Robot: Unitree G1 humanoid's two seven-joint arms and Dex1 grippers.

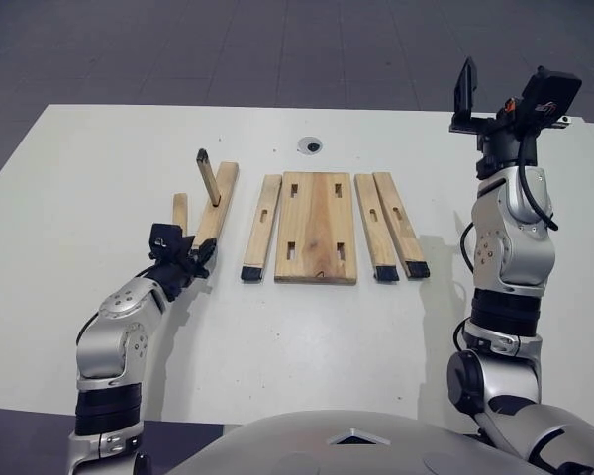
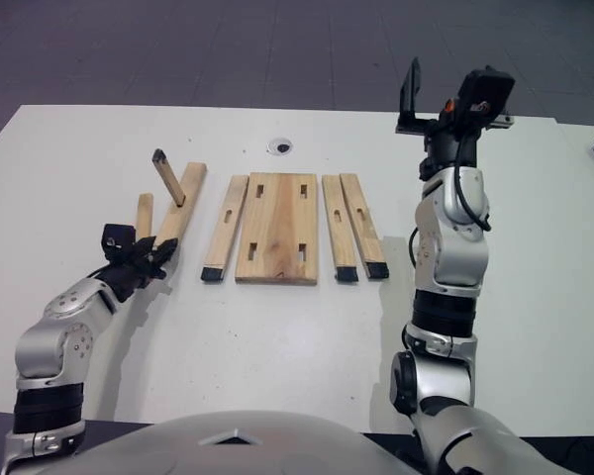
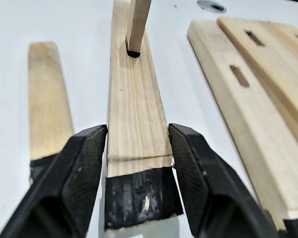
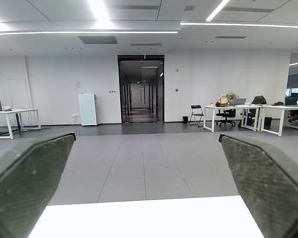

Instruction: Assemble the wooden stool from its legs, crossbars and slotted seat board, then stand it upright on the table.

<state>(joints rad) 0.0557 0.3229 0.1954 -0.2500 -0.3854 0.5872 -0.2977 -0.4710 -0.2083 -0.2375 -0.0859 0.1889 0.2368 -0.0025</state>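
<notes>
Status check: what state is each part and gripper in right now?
left gripper: shut on outer leg, at its black tip.
outer leg: flat, upright crossbar standing in its slot.
short crossbar: loose, flat beside it.
seat board: flat, slots empty.
other three legs: flat, unattached.
right gripper: open, empty, raised.

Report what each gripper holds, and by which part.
Left gripper grips the wooden leg by its black-tipped end, one finger on each side. Right gripper is raised and open, holding nothing.
</notes>
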